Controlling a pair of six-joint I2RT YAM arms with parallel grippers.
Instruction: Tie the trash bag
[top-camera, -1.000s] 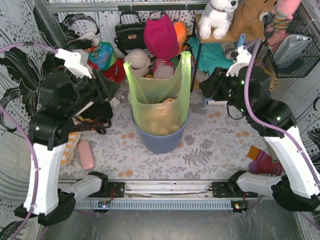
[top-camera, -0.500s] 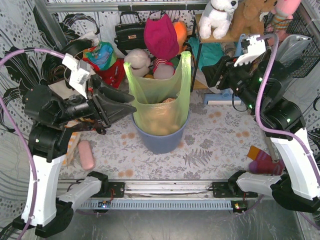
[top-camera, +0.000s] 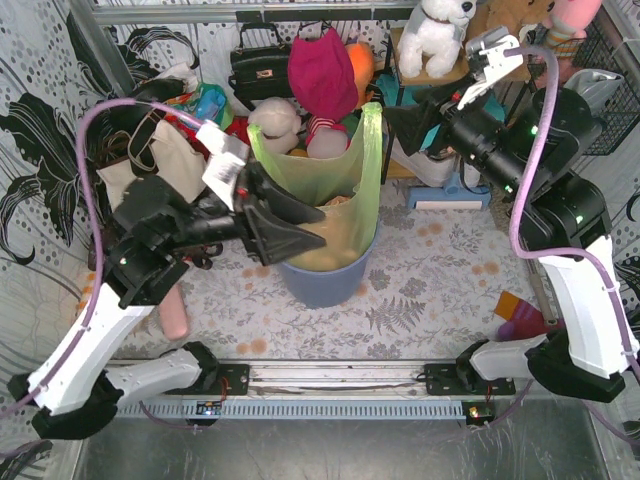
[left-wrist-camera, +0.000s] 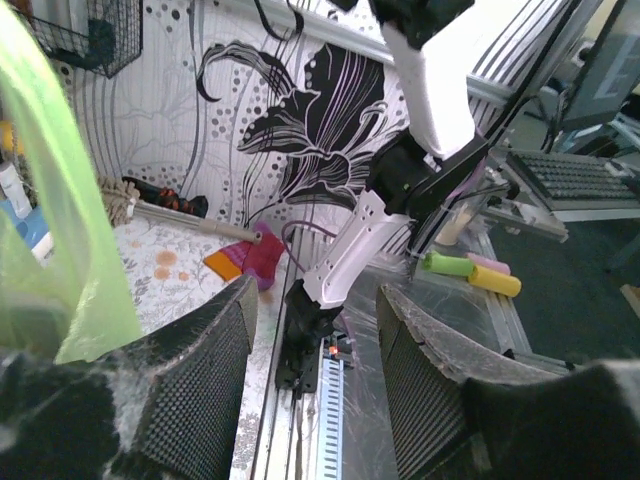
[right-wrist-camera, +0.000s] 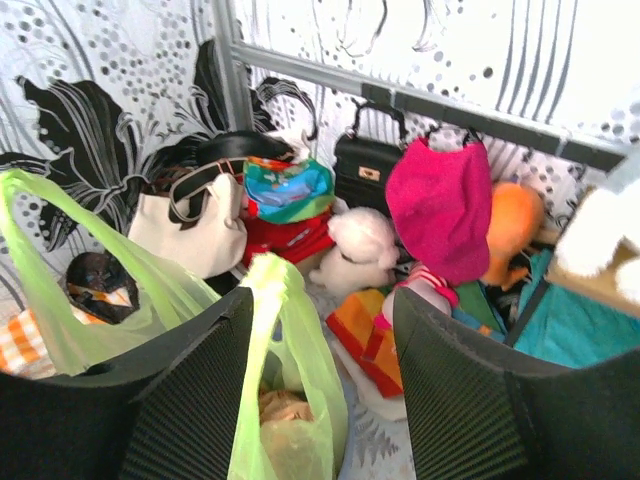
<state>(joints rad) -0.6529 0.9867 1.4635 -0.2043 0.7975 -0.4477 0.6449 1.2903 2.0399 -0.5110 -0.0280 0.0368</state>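
Top external view showed the trash bag (top-camera: 318, 190) standing in the blue bin (top-camera: 322, 282), its two handles upright. The left gripper (top-camera: 318, 228) hovered at the bag's left side, fingers partly open and holding nothing; whether it touched the bag was unclear. The right gripper (top-camera: 398, 122) hung near the right handle, fingers likewise parted and empty.

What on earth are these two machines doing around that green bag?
Two robot arms face a light-green trash bag that sits in a blue-grey bin, its handles standing up untied. The left gripper is open at the bag's left side; the right gripper is open near the right handle. Neither grips the bag yet.
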